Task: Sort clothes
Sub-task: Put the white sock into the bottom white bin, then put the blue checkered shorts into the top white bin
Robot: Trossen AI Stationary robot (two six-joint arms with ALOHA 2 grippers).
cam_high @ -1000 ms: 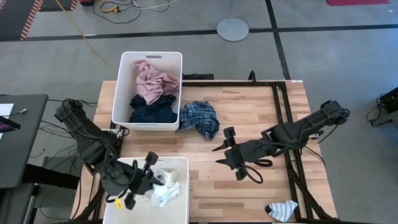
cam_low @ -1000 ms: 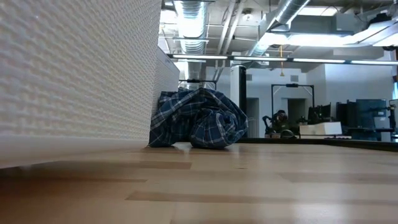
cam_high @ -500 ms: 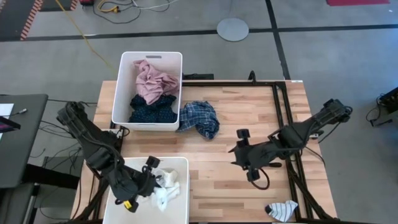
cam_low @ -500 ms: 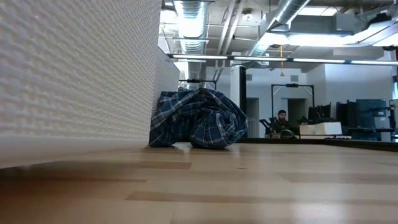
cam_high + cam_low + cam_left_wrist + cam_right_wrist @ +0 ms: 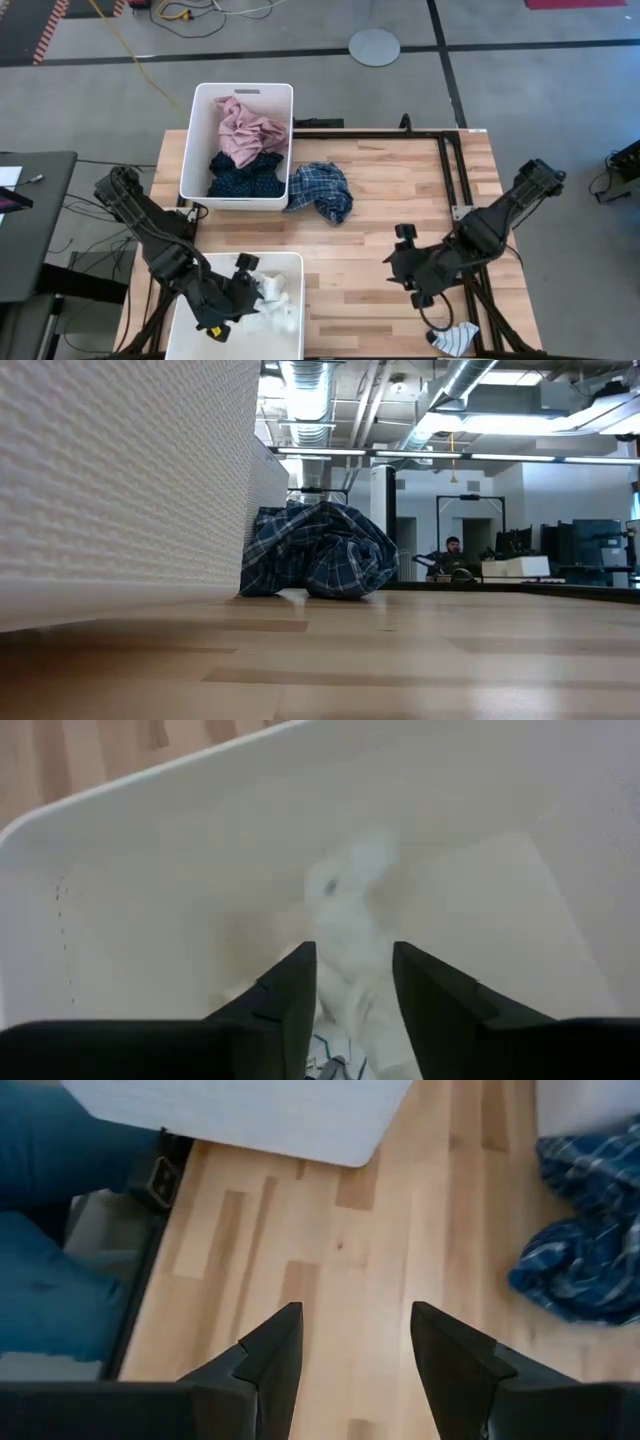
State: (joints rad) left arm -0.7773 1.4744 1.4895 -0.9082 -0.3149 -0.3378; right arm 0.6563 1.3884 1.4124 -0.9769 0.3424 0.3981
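My left gripper [image 5: 243,278] is open over the near white bin [image 5: 290,262], with the white socks [image 5: 272,305] on the bin floor. My right gripper [image 5: 403,262] is open and empty above bare table, up-table from a striped sock [image 5: 452,338] that lies at the near right edge. The blue plaid shirt [image 5: 320,190] lies crumpled on the table against the far bin [image 5: 200,190]. It also shows in the low view [image 5: 320,550]. That bin holds the pink shirt [image 5: 245,125] and the navy dotted piece [image 5: 240,175]. My left gripper points down into the near bin. I cannot tell whether its two fingers touch the socks. The socks rest on the bin floor.
The two white bins stand along the table's left side, with a strip of bare wood between them. A black frame rail [image 5: 455,170] runs along the table's right side. The near bin's corner [image 5: 300,1120] shows ahead of my right gripper.
My right gripper has gone toward the table's near right corner, nearer the striped sock, and stays open. My left arm has drawn toward the near edge and sunk lower over the near bin. The clothes on the table have not moved.
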